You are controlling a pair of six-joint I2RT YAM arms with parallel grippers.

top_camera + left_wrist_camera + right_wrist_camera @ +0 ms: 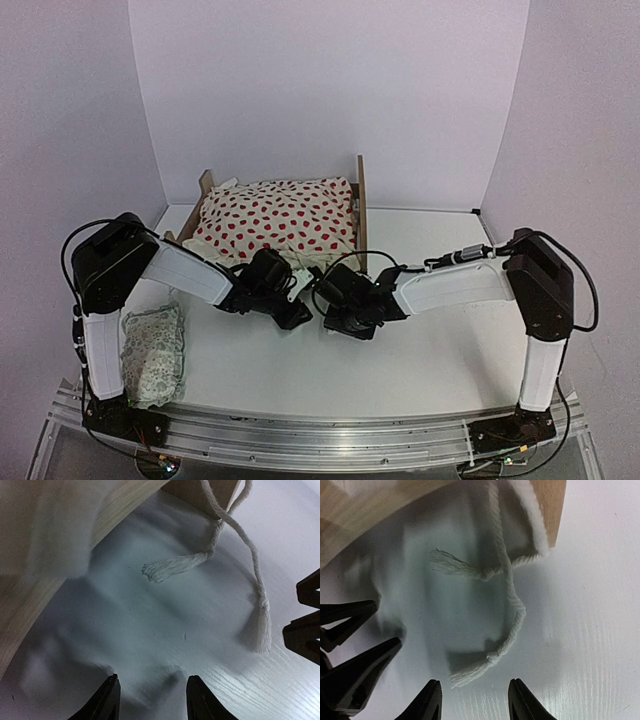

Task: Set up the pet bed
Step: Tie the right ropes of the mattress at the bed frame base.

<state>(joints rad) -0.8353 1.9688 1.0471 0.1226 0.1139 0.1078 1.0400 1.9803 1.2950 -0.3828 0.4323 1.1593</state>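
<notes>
I hold the left end effector [152, 700] and right end effector [475, 702] open and empty beside the pet bed [361, 200], probably poised to catch its tasselled cords [519, 611].

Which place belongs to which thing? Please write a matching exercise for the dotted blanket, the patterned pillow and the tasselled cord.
Things:
1. dotted blanket
2. patterned pillow
3. tasselled cord

Places:
a. on the table, at its near left side
b. on the table, just in front of the pet bed
c. spread over the pet bed

Pairs: 1-c, 2-a, 3-b.
</notes>
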